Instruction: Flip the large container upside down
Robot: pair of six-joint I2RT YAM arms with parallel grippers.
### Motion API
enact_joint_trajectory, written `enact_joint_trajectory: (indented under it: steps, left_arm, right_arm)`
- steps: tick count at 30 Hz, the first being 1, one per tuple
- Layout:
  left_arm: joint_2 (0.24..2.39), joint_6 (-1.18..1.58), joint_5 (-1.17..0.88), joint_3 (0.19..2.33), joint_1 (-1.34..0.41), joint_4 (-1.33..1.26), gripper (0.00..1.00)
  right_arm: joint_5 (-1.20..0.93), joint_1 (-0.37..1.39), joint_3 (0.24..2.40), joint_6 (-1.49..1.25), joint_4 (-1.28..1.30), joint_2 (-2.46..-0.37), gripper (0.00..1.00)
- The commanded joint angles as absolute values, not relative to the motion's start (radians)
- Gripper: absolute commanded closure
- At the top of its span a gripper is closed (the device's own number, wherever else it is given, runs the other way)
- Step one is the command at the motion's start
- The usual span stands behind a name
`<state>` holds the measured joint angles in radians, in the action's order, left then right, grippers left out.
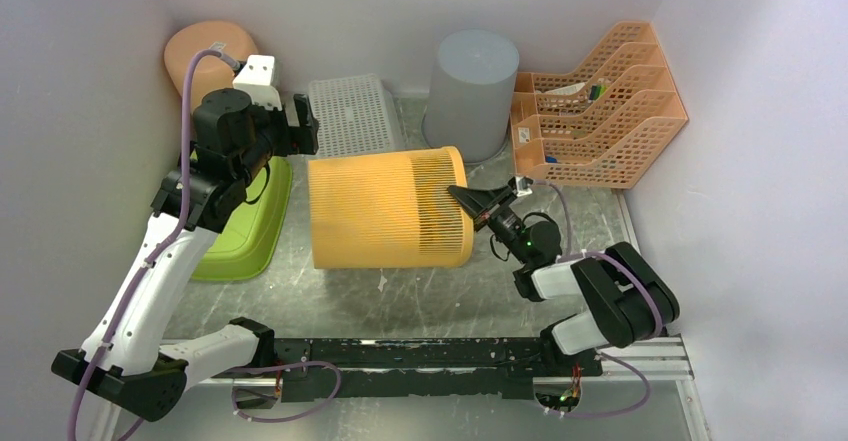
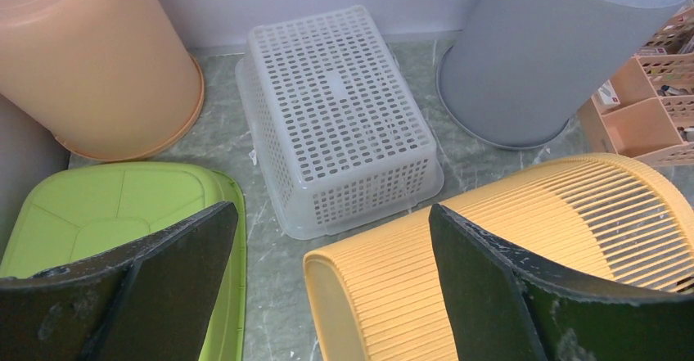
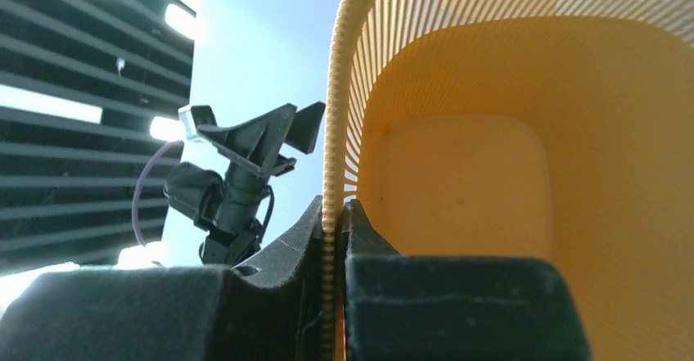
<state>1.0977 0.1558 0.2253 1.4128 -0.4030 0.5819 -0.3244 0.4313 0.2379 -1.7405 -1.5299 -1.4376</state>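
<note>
Three bins (image 1: 388, 213) (image 1: 472, 91) (image 1: 205, 49), one basket (image 1: 355, 113), one tub (image 1: 240, 233)

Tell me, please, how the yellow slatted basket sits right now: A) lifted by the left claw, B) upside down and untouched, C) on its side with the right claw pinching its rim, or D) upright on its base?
C: the yellow basket lies on its side on the table, and the right wrist view shows the right claw shut on its rim.

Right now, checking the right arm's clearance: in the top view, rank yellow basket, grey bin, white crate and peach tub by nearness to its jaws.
1. Yellow basket: gripped at its rim.
2. Grey bin: just behind.
3. White crate: back, leftward.
4. Peach tub: far-left corner.
</note>
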Motion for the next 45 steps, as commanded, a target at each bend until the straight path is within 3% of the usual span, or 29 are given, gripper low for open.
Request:
enact_joint_trajectory:
  steps: [1,12,23,28,36,45]
  left_arm:
    - [1.08,0.14,0.242,1.414,-0.414,0.59,0.01]
    - [1.069,0.136,0.248,1.397,-0.416,0.587,0.0]
    - [1.058,0.136,0.246,1.356,-0.416,0.578,0.01]
    - [1.062,0.134,0.245,1.332,-0.416,0.564,0.01]
    - [1.088,0.141,0.226,1.317,-0.417,0.536,0.0]
    - [1.084,0.142,0.232,1.282,-0.416,0.527,0.0]
  right_arm:
    - [-0.264,0.39,0.167,-1.8,-1.824,-1.444,1.0]
    - [-0.538,-0.035,-0.026,-1.854,-1.821,-1.364,1.0]
    - [-0.717,-0.2,-0.083,-1.671,-1.819,-1.681,0.98]
    - [-0.82,-0.315,-0.066,-1.608,-1.82,-1.833,0.85]
    - [-0.874,-0.377,-0.043,-1.568,-1.819,-1.85,0.66]
    - [-0.86,-0.39,-0.011,-1.535,-1.816,-1.959,0.6]
